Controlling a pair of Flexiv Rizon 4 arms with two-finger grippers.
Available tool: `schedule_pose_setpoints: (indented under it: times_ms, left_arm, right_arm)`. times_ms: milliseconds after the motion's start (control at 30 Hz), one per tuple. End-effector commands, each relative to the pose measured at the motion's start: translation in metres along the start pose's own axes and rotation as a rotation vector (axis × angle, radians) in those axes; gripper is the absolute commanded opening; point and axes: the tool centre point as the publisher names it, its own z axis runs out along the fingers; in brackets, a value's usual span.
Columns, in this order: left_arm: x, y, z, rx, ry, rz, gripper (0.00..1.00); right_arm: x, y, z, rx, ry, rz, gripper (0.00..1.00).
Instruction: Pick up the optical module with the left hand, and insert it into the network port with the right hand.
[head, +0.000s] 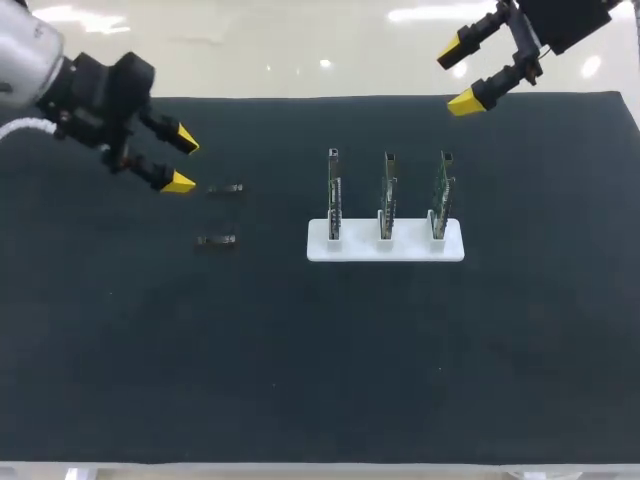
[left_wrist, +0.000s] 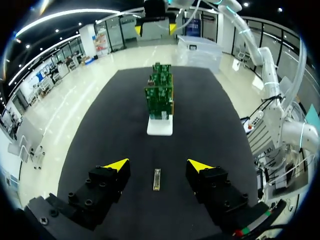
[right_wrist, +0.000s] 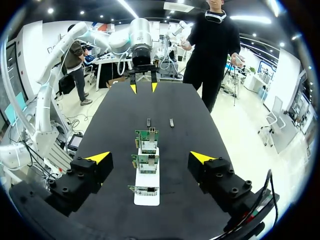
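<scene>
Two small dark optical modules lie on the black mat: one (head: 226, 188) just right of my left gripper (head: 180, 158), the other (head: 216, 241) nearer the front. In the left wrist view a module (left_wrist: 157, 179) lies between and below the open yellow-tipped fingers, untouched. A white stand (head: 385, 243) holds three upright green network cards (head: 387, 195) at the mat's middle. My right gripper (head: 464, 72) hangs open and empty above the mat's far right edge. In the right wrist view the cards (right_wrist: 148, 163) stand ahead of the gripper (right_wrist: 150, 157), with both modules (right_wrist: 171, 122) beyond them.
The black mat (head: 320, 380) covers the table, with broad bare room in front of the stand and to its right. My left arm's gripper (right_wrist: 143, 87) shows at the far end in the right wrist view.
</scene>
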Motion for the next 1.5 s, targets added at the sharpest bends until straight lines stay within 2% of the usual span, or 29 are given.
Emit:
schedule_pose_setpoints:
  times_ms: [33, 100, 500, 667, 733, 933, 1500]
  left_arm:
    - [0.002, 0.014, 0.005, 0.052, 0.248, 0.018, 1.00]
    - [0.007, 0.017, 0.006, 0.083, 0.279, -0.023, 1.00]
    - [0.046, 0.017, 0.031, 0.059, 0.467, -0.132, 1.00]
    - [0.057, 0.017, 0.044, 0.053, 0.520, -0.139, 1.00]
    - [0.060, 0.016, 0.048, 0.085, 0.537, -0.125, 1.00]
    - [0.067, 0.014, 0.058, 0.112, 0.561, -0.050, 1.00]
    - [0.088, 0.008, 0.080, 0.130, 0.551, -0.021, 1.00]
  right_arm:
    - [0.000, 0.000, 0.000, 0.001, -0.002, -0.001, 1.00]
    - [0.000, 0.000, 0.000, 0.001, -0.002, -0.001, 1.00]
    - [0.000, 0.000, 0.000, 0.001, -0.002, -0.001, 1.00]
    - [0.000, 0.000, 0.000, 0.001, -0.002, -0.001, 1.00]
    - [0.000, 0.000, 0.000, 0.001, -0.002, -0.001, 1.00]
    - [0.000, 0.000, 0.000, 0.001, -0.002, -0.001, 1.00]
    - [0.000, 0.000, 0.000, 0.001, -0.002, -0.001, 1.00]
